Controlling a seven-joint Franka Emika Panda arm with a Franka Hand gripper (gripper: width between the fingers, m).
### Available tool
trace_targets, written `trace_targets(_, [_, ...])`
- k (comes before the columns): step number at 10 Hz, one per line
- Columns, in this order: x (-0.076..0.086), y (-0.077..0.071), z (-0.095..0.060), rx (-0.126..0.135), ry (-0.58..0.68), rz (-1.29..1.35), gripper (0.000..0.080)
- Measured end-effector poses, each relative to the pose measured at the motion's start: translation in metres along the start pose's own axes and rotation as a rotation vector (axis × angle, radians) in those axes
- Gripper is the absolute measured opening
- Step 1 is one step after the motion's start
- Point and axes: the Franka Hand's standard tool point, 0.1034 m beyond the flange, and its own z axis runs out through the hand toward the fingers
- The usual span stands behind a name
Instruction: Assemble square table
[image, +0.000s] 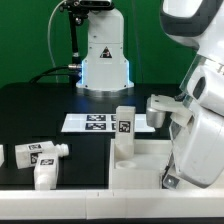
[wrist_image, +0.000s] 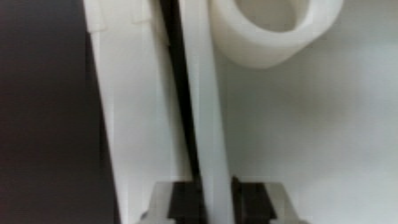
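Square table slab (image: 141, 170) lies low in the foreground of the exterior view, a flat white piece on the black table (image: 40, 110), just beside the big white arm (image: 203, 120) that fills the exterior view's right. One leg (image: 124, 122) stands upright at the slab's far edge with its black-and-white tag facing the camera. Whether it is seated in a corner hole cannot be told. Two more legs (image: 40, 152) (image: 49, 176) lie on their sides well apart from the slab, toward the exterior view's left. The marker board (image: 88, 122) lies flat behind the upright leg. The arm's own bulk only partly hides the fingers in this view.

In the wrist view, the gripper (wrist_image: 217, 201) has its dark fingers (wrist_image: 178, 203) drawn close together, clamping a thin white wall of the slab (wrist_image: 306, 140) that runs straight between them. A dark slit runs alongside this wall. A rounded white rim (wrist_image: 267, 45) of the slab curves just beside it.
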Motion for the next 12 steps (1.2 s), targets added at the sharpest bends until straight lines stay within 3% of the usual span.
trace_targets(2, [0.003, 0.000, -0.002, -0.028, -0.030, -0.043, 0.0061])
trace_targets(5, [0.001, 0.001, -0.001, -0.030, -0.033, -0.014, 0.0061])
trace_targets(6, [-0.001, 0.002, -0.002, -0.030, -0.034, -0.019, 0.0253])
trace_targets(7, [-0.016, 0.009, -0.012, -0.026, -0.048, -0.019, 0.0391])
trace_targets(8, [-0.034, 0.015, -0.026, -0.017, -0.062, 0.033, 0.0391])
trace_targets(9, [-0.056, 0.022, -0.041, -0.027, -0.061, 0.141, 0.0535])
trace_targets(10, [-0.082, 0.021, -0.044, -0.025, -0.072, 0.265, 0.0613])
trace_targets(11, [-0.091, 0.018, -0.043, -0.023, -0.079, 0.364, 0.0613])
trace_targets(12, [-0.086, 0.018, -0.042, -0.025, -0.077, 0.430, 0.0642])
